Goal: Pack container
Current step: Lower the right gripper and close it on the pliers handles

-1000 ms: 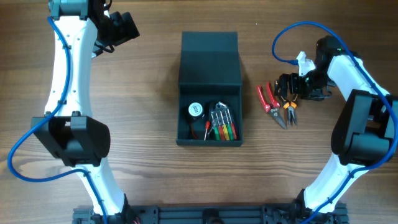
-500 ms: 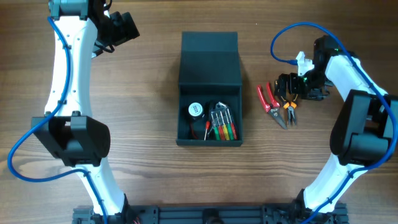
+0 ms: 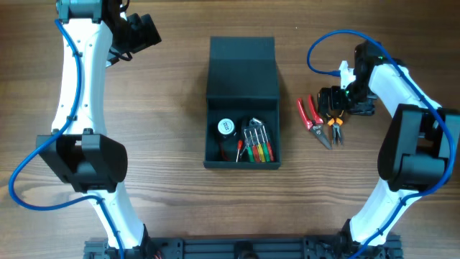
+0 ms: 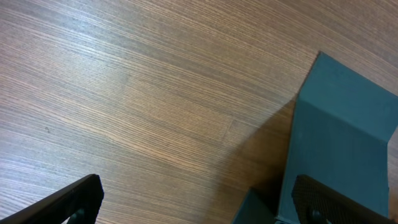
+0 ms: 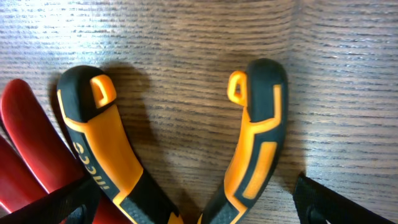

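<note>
The dark teal-grey container [image 3: 241, 155] sits mid-table with its lid [image 3: 242, 68] laid open toward the far side. Inside lie a round white-faced item [image 3: 226, 127] and several screwdrivers with red and green handles [image 3: 256, 147]. The lid also shows in the left wrist view [image 4: 348, 143]. My left gripper [image 4: 199, 202] is open and empty, high at the far left. My right gripper [image 5: 186, 202] is open, low over the orange-and-black pliers [image 5: 255, 137], its fingers either side of the handles. Red-handled pliers [image 3: 309, 113] lie just left of them.
The two pliers lie side by side on the wooden table right of the container, also seen overhead [image 3: 335, 129]. A blue cable loops above the right arm [image 3: 323, 43].
My right arm has shifted slightly left over the pliers. The left arm and the container's contents have not moved.
</note>
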You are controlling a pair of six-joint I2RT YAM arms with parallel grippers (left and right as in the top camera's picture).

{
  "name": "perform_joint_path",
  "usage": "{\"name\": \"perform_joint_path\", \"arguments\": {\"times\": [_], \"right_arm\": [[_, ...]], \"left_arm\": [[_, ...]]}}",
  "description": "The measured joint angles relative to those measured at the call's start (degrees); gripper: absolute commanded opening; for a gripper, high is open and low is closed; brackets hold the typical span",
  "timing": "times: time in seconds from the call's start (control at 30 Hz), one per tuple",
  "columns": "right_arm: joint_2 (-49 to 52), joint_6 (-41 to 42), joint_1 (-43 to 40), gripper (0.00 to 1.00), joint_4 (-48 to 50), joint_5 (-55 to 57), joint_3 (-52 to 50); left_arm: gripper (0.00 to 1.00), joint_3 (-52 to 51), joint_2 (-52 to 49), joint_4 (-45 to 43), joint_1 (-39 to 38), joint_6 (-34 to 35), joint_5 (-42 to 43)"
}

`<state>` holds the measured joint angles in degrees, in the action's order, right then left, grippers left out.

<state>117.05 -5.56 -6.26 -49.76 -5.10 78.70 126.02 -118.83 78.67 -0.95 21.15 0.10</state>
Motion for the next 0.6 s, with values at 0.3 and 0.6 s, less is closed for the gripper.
{"name": "perform_joint_path", "arguments": {"times": [0.3,0.6], "right_arm": [[0.0,-0.79,1.27,0.9,0.59,2.82,-0.68],[-1.2,-0.7,1.25,0.67,3.58,5.18,-3.19]], "left_arm": [[1.0,0.0,0.0,0.0,0.0,0.0,0.0],[1.0,-0.02,0.0,0.0,0.0,0.0,0.0]]}}
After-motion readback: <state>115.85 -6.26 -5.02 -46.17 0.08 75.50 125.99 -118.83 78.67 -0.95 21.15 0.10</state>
